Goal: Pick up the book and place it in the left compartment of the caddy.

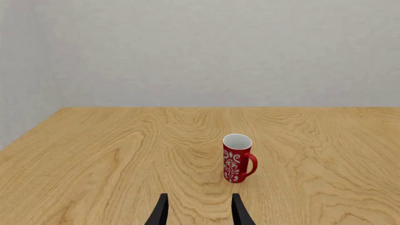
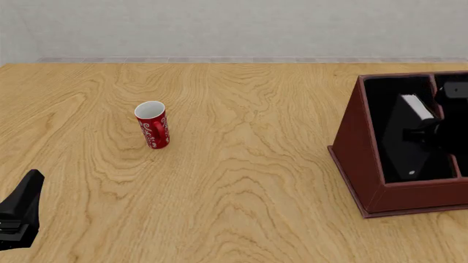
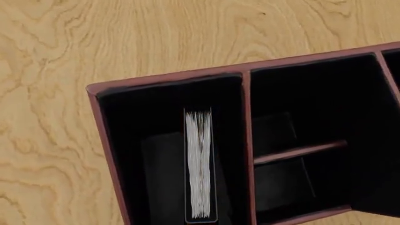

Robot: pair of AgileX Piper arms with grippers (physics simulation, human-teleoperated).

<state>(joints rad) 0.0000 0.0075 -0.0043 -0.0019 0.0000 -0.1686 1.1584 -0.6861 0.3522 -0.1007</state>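
Note:
The book [image 3: 199, 161] stands on edge inside the caddy's [image 3: 168, 78] left compartment [image 3: 150, 117], white page edge facing up. In the front view the caddy [image 2: 354, 148] sits at the table's right, and the book's page edge [image 2: 417, 107] shows in the left compartment [image 2: 384, 120]. My right arm [image 2: 453, 93] hangs over the caddy, black against the black lining. Its fingers cannot be made out, and none show in the right wrist view. My left gripper [image 1: 198, 213] is open and holds nothing, low at the near left [image 2: 21, 215].
A red-and-white mug [image 2: 153, 125] stands upright on the wooden table, left of centre and just ahead of my left gripper [image 1: 238, 158]. A red-brown divider [image 3: 247, 140] separates the book's slot from the smaller sections. A pale wall lies behind the table's far edge.

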